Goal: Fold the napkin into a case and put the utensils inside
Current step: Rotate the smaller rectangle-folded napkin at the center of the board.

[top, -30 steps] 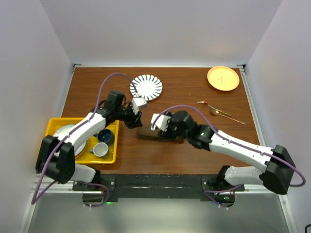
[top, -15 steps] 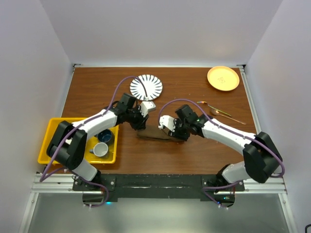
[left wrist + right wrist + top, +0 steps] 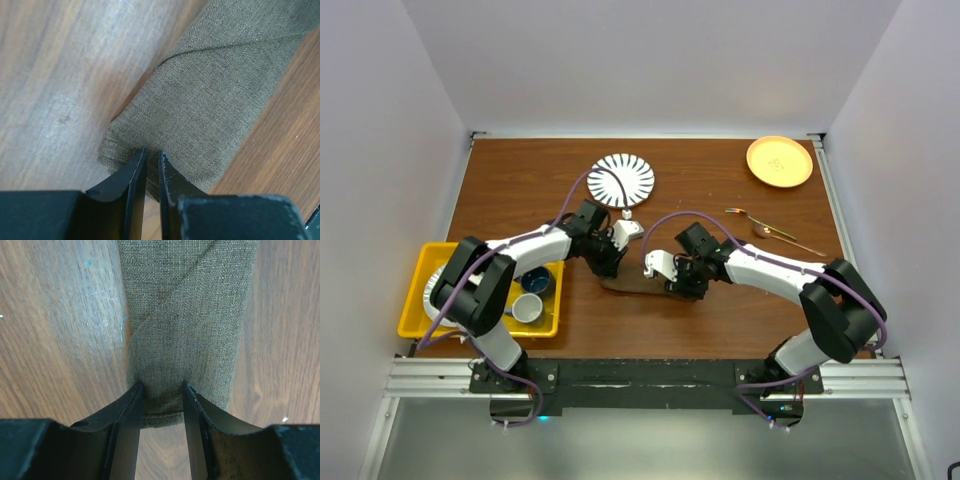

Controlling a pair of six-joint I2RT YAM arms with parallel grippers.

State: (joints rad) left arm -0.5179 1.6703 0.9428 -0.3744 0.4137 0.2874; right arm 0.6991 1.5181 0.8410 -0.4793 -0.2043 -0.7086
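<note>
No writing, label, brand, number or sign can be read anywhere: not on the napkin [image 3: 210, 100], the wooden bench [image 3: 720, 320], the striped plate [image 3: 621, 180], the orange plate [image 3: 779, 161] or the yellow bin [image 3: 420, 262].

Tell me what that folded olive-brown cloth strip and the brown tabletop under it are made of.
The folded olive-brown napkin looks like matte woven fabric: crossing threads and a hemmed end show. The brown tabletop looks like wood or wood-look laminate, slightly glossy: streaky grain, pale scuffs.
</note>
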